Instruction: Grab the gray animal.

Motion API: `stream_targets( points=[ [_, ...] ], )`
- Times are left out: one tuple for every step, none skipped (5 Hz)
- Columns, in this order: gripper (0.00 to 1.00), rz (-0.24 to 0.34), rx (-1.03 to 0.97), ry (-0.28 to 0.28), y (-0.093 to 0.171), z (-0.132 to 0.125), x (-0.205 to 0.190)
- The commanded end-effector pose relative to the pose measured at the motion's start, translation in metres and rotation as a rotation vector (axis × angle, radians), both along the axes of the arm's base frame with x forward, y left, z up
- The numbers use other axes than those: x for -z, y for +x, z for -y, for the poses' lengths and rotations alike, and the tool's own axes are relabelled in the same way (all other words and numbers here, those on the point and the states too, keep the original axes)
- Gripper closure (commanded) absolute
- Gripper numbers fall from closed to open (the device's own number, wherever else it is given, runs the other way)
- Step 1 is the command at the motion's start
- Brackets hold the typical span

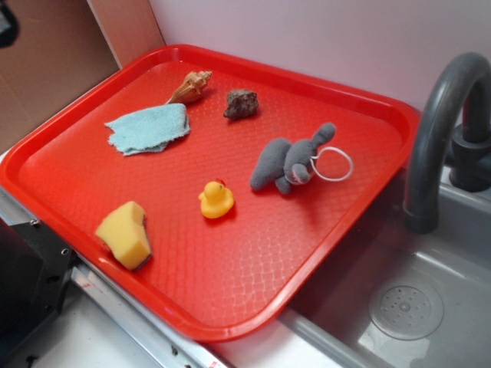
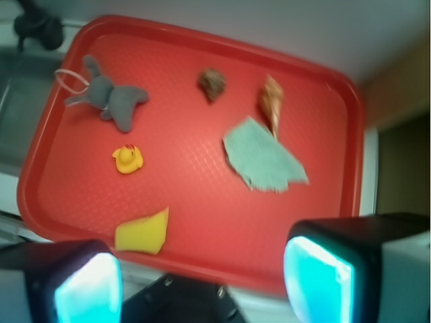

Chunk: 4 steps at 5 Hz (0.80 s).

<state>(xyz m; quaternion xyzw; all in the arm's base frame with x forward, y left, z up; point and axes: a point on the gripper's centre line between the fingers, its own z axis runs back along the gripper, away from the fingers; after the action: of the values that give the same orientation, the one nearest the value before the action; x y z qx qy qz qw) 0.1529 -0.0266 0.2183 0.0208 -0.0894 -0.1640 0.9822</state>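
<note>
Your gripper [image 2: 202, 282] is spread wide and empty above the red tray's [image 1: 230, 326] near edge, so go for the gray plush animal [image 1: 290, 159] by the faucet-side edge: it's probably light and squishy, pinch its chunky body.

A pale pink wall [image 1: 307, 31] backs the scene; a gray sink [image 1: 430, 307] with dark faucet [image 1: 437, 123] sits at four o'clock.

- tray [image 1: 69, 201] beside sink [image 1: 430, 307]
- plush animal [image 1: 288, 161] on tray, near sink side
- duck [image 1: 216, 200] between plush animal and sponge [image 1: 125, 234]
- cloth [image 1: 148, 128] touching shell [image 1: 190, 87]; rock [image 1: 241, 103] right of shell
</note>
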Motion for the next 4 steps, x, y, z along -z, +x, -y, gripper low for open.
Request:
stream_targets(
  points=[
    [0.00,0.137,0.400,0.041,0.067,0.028,0.027],
    [0.00,0.167,0.565,-0.007,0.094,0.052,0.048],
    [0.00,0.148,0.706,-0.099,0.116,0.074,0.070],
    [0.00,0.080,0.751,-0.152,0.125,0.088,0.093]
  ],
)
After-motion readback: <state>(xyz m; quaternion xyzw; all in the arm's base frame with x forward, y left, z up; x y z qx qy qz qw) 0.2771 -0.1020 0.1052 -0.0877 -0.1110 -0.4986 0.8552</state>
